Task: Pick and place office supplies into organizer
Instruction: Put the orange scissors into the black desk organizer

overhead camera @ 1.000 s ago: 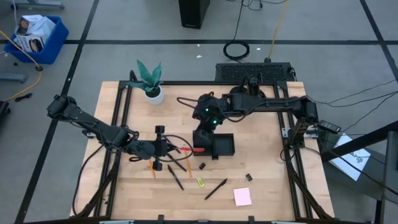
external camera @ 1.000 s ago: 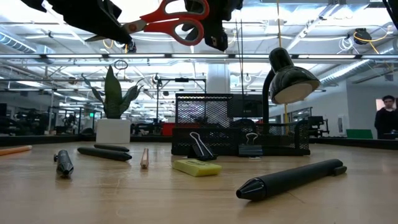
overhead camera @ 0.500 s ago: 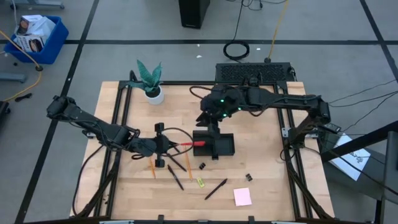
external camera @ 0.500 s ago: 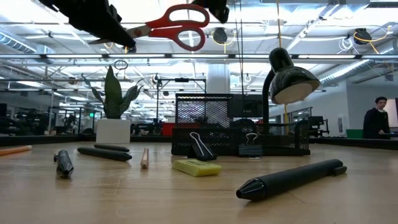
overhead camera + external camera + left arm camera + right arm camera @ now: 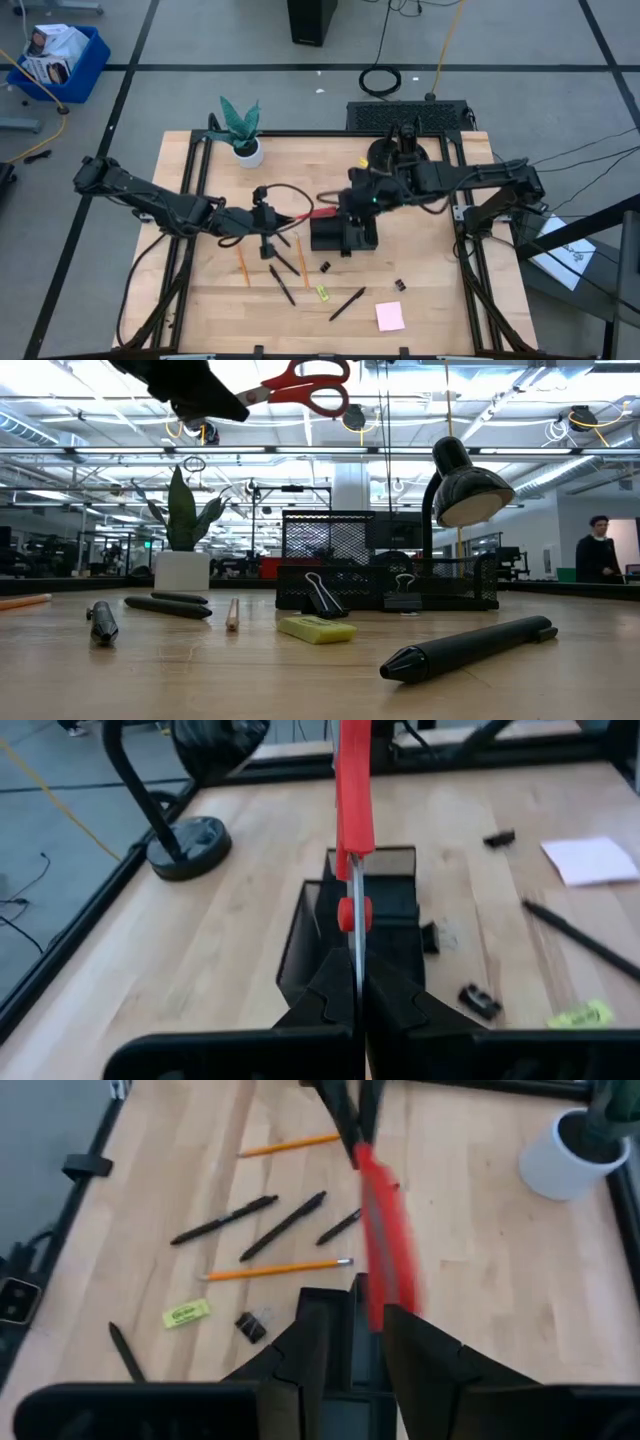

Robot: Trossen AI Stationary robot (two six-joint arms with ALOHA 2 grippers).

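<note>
Red-handled scissors (image 5: 318,212) hang in the air, blades pinched in the left end effector (image 5: 284,219), handles reaching over the black organizer (image 5: 343,236) on the pale wooden desk (image 5: 420,255). The right end effector (image 5: 340,208) sits at those handles, fingers (image 5: 425,1355) partly spread; whether they touch I cannot tell. Around lie pencils (image 5: 241,264), pens (image 5: 347,303), clips (image 5: 325,267), a yellow-green piece (image 5: 322,293) and a pink pad (image 5: 390,316). Beyond: a potted plant (image 5: 241,130), grey floor (image 5: 200,40), a person (image 5: 597,550) at the far wall.

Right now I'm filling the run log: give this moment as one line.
left gripper: shut on scissors blades | scissors: aloft over organizer | right gripper: by handles, fingers apart | pens, pencils: on table
</note>
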